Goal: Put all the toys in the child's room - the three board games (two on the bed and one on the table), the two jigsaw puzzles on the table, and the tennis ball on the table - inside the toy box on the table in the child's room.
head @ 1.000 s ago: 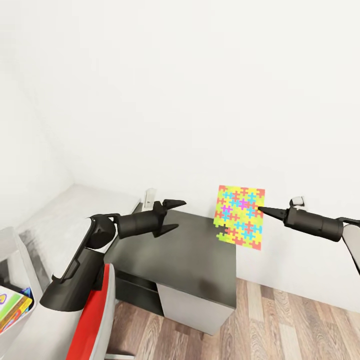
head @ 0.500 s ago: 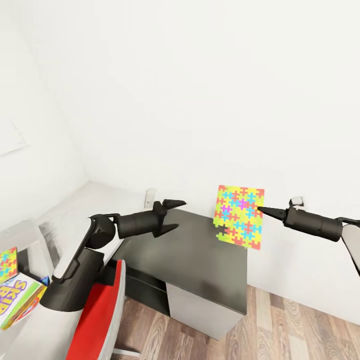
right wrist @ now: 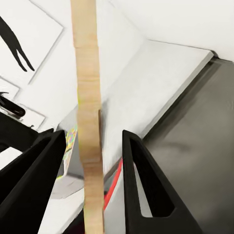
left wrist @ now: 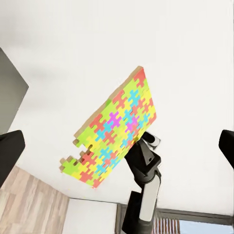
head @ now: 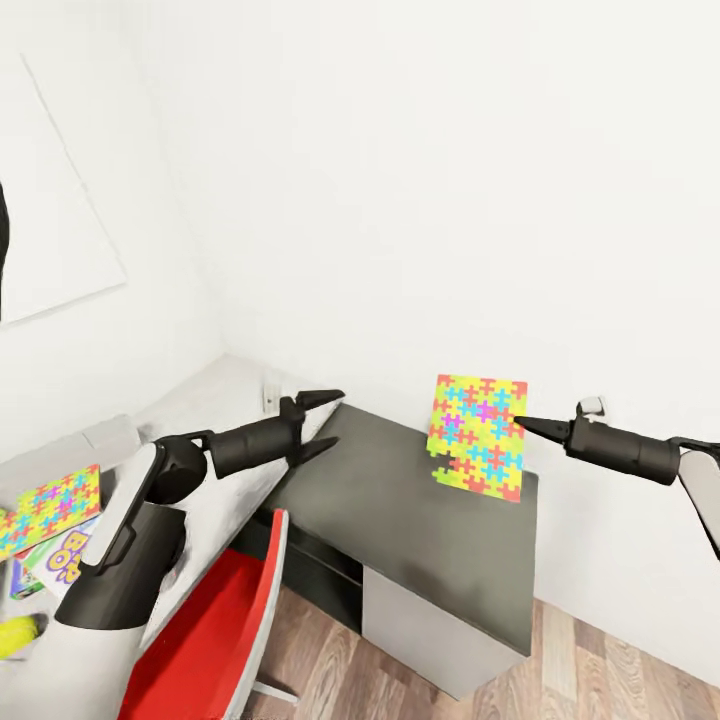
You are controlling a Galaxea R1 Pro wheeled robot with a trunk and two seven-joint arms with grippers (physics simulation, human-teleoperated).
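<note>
The view has swung leftward since a second ago, sliding the dark worktop (head: 420,520) rightward and bringing a second jigsaw puzzle (head: 50,508) into sight in the toy box far left. Above the dark worktop, the right hand (head: 517,421) pinches the upright jigsaw puzzle (head: 477,435) by its edge. The left hand (head: 325,420), fingers spread and empty, hovers over the dark worktop's left end.

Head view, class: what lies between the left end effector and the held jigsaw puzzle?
Nothing: between the left end effector and the jigsaw puzzle, the head view shows white wall and dark desk behind.
</note>
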